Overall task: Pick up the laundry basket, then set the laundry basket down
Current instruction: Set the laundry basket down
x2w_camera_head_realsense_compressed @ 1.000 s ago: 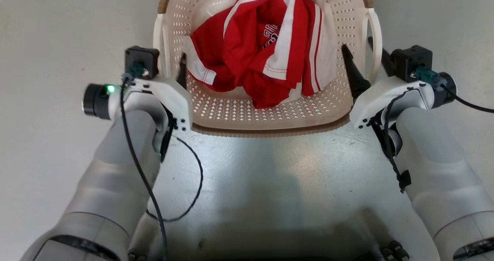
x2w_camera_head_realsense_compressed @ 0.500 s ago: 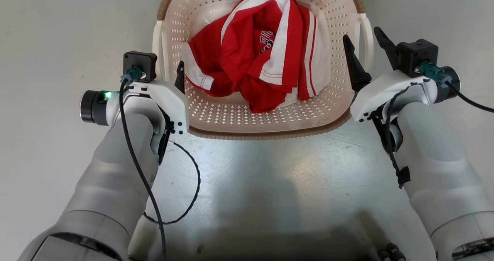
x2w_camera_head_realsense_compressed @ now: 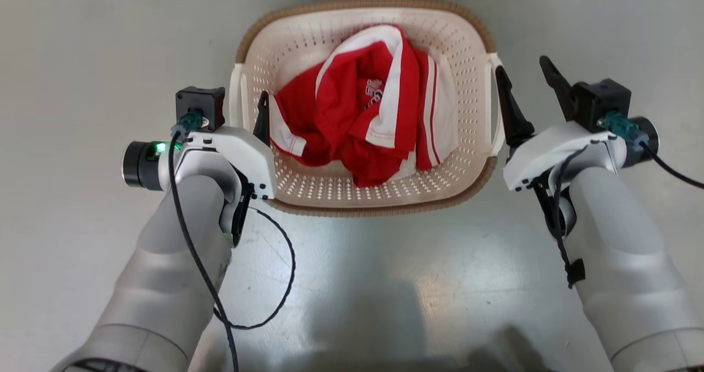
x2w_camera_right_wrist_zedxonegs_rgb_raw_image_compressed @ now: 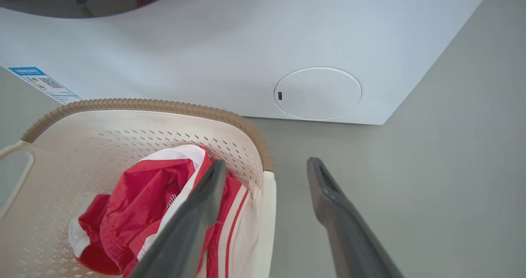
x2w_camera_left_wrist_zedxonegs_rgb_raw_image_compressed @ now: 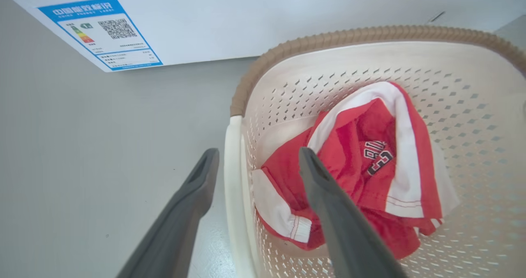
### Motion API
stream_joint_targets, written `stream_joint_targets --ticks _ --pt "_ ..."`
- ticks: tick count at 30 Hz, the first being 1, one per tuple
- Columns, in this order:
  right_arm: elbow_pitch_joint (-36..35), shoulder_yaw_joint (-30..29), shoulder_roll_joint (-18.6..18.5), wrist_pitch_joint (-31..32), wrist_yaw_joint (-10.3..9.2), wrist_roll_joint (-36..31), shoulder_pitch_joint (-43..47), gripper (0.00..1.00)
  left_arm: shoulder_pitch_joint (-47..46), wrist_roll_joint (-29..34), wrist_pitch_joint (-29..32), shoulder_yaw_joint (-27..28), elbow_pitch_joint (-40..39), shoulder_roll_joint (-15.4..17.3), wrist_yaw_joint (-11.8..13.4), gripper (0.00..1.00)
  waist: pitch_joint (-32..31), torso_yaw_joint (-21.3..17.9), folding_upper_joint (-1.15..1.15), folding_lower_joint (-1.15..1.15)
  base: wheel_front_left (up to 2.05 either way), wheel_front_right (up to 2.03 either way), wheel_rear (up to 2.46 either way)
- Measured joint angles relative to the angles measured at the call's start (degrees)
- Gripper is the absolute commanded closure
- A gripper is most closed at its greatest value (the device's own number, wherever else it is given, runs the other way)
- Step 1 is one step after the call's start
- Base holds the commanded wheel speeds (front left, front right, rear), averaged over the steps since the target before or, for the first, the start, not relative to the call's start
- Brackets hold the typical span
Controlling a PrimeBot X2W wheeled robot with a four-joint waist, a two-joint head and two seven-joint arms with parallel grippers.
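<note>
On floor [x2w_camera_head_realsense_compressed: 385, 284] ahead — laundry basket [x2w_camera_head_realsense_compressed: 385, 187]; left gripper [x2w_camera_left_wrist_zedxonegs_rgb_raw_image_compressed: 259, 154], right gripper [x2w_camera_head_realsense_compressed: 521, 66] spread wide, empty — each astride side handle [x2w_camera_left_wrist_zedxonegs_rgb_raw_image_compressed: 232, 179].

The grey floor [x2w_camera_head_realsense_compressed: 82, 58] carries the laundry basket [x2w_camera_head_realsense_compressed: 374, 211], centred. A white washer [x2w_camera_right_wrist_zedxonegs_rgb_raw_image_compressed: 246, 43] stands on it just beyond the basket.

Left gripper [x2w_camera_left_wrist_zedxonegs_rgb_raw_image_compressed: 259, 152], right gripper [x2w_camera_head_realsense_compressed: 521, 65]: jaws spread wider astride laundry basket [x2w_camera_head_realsense_compressed: 379, 209] handles. Head camera shifts; basket's far rim now in frame.
</note>
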Motion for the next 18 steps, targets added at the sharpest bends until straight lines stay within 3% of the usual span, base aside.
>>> stream_joint_targets --ticks 18 --pt "-3.61 -3.97 0.56 0.00 0.00 -3.47 10.42 0.00 16.18 5.59 0.00 8.68 -14.41 0.13 -0.83 0.00 -16.89 -0.65 0.00 0.00 0.00 0.00 0.00"
